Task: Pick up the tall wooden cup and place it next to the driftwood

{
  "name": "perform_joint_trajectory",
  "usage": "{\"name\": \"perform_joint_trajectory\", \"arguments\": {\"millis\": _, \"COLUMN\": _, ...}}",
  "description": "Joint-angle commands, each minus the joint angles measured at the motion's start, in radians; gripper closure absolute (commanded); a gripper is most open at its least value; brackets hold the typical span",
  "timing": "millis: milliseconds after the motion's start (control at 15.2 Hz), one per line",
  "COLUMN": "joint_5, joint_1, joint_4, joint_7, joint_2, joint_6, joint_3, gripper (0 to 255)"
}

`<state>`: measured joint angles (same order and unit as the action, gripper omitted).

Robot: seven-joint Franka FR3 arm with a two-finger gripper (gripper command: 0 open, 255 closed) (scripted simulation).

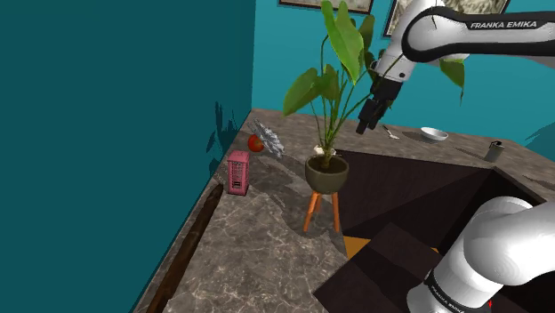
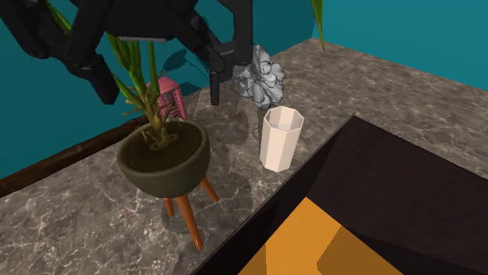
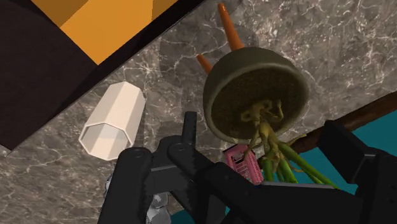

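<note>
The tall cup [image 2: 280,139] is off-white and faceted, and stands upright on the marble counter [image 2: 375,86] near the edge of a dark recess. In the wrist view the cup [image 3: 113,121] lies off to one side of the fingers [image 3: 130,184], not between them. The driftwood [image 2: 260,78] is a pale grey gnarled lump just behind the cup; in the shoulder view the driftwood [image 1: 271,142] lies beside a red apple. My gripper [image 1: 367,114] hangs open high above the counter, over the potted plant and the cup. Its black fingers [image 2: 215,82] stand apart with nothing in them.
A leafy plant in a dark bowl pot [image 2: 163,160] on orange legs stands close to the cup. A pink box [image 1: 237,172] and the red apple [image 1: 255,142] sit toward the teal wall. The dark recess [image 2: 391,203] has an orange floor. A white bowl [image 1: 434,133] and a small grey can [image 1: 494,151] sit far back.
</note>
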<state>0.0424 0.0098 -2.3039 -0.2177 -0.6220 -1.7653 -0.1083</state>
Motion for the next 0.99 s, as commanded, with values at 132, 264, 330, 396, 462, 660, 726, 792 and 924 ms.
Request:
{"name": "perform_joint_trajectory", "arguments": {"millis": 132, "joint_5": -0.012, "joint_1": -0.002, "joint_4": 0.014, "joint_7": -0.029, "joint_2": 0.125, "joint_6": -0.105, "joint_3": -0.020, "gripper": 0}}
{"name": "perform_joint_trajectory", "arguments": {"millis": 264, "joint_5": -0.016, "joint_1": -0.004, "joint_4": 0.025, "joint_7": -0.045, "joint_2": 0.190, "joint_6": -0.155, "joint_3": -0.031, "gripper": 0}}
{"name": "perform_joint_trajectory", "arguments": {"millis": 330, "joint_5": -0.018, "joint_1": -0.005, "joint_4": 0.032, "joint_7": -0.053, "joint_2": 0.223, "joint_6": -0.179, "joint_3": -0.037, "gripper": 0}}
{"name": "perform_joint_trajectory", "arguments": {"millis": 396, "joint_5": -0.019, "joint_1": -0.005, "joint_4": 0.041, "joint_7": -0.062, "joint_2": 0.256, "joint_6": -0.202, "joint_3": -0.042, "gripper": 0}}
{"name": "perform_joint_trajectory", "arguments": {"millis": 462, "joint_5": -0.019, "joint_1": -0.006, "joint_4": 0.051, "joint_7": -0.070, "joint_2": 0.291, "joint_6": -0.224, "joint_3": -0.048, "gripper": 0}}
{"name": "perform_joint_trajectory", "arguments": {"millis": 660, "joint_5": -0.017, "joint_1": -0.009, "joint_4": 0.088, "joint_7": -0.095, "joint_2": 0.396, "joint_6": -0.287, "joint_3": -0.063, "gripper": 0}}
{"name": "perform_joint_trajectory", "arguments": {"millis": 726, "joint_5": -0.016, "joint_1": -0.010, "joint_4": 0.104, "joint_7": -0.103, "joint_2": 0.432, "joint_6": -0.306, "joint_3": -0.068, "gripper": 0}}
{"name": "perform_joint_trajectory", "arguments": {"millis": 792, "joint_5": -0.013, "joint_1": -0.012, "joint_4": 0.120, "joint_7": -0.112, "joint_2": 0.468, "joint_6": -0.324, "joint_3": -0.072, "gripper": 0}}
{"name": "perform_joint_trajectory", "arguments": {"millis": 924, "joint_5": -0.007, "joint_1": -0.015, "joint_4": 0.157, "joint_7": -0.129, "joint_2": 0.542, "joint_6": -0.357, "joint_3": -0.081, "gripper": 0}}
